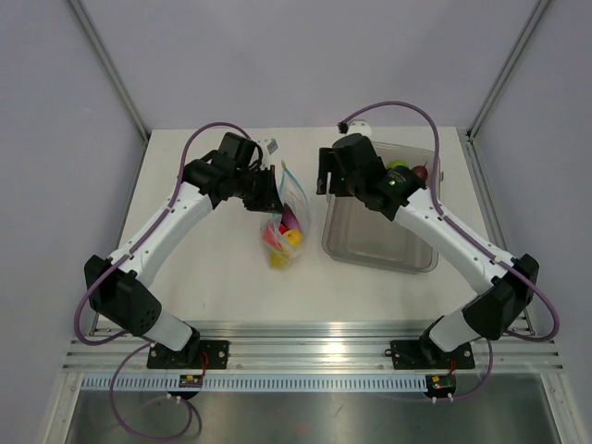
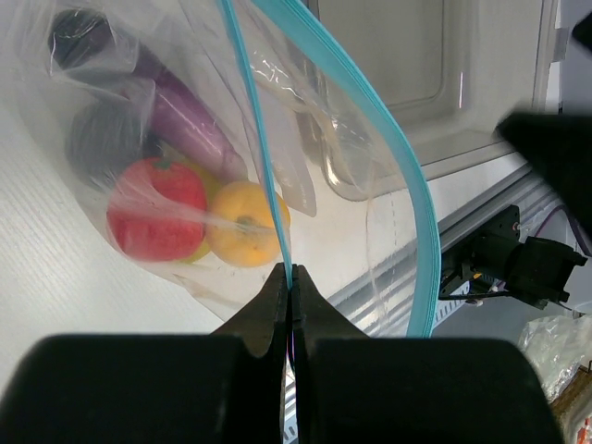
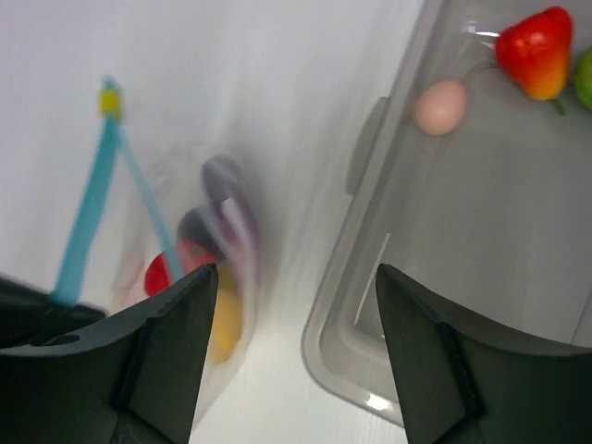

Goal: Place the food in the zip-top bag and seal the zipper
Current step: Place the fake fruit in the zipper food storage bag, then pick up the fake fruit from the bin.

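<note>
Two grippers, reading as follows. Zip-top bag (image 1: pixel 289 220) sits just left of the grey bin (image 1: pixel 370 236), mouth toward the far side. In the bag I see an eggplant (image 2: pixel 185 116), red fruit (image 2: pixel 157 208), yellow fruit (image 2: pixel 245 222) and a dark piece (image 2: pixel 106 139). Left gripper (image 2: pixel 292 273) is pinched tight on the zipper (image 2: pixel 263 157); the other strip bows away, so the mouth is unsealed. Right gripper (image 3: pixel 291 356) is spread wide, holding nothing, near the bin's left wall. At the far end of the bin: red-and-yellow piece, pink piece (image 3: pixel 439 106), green piece (image 3: pixel 585 79).
</note>
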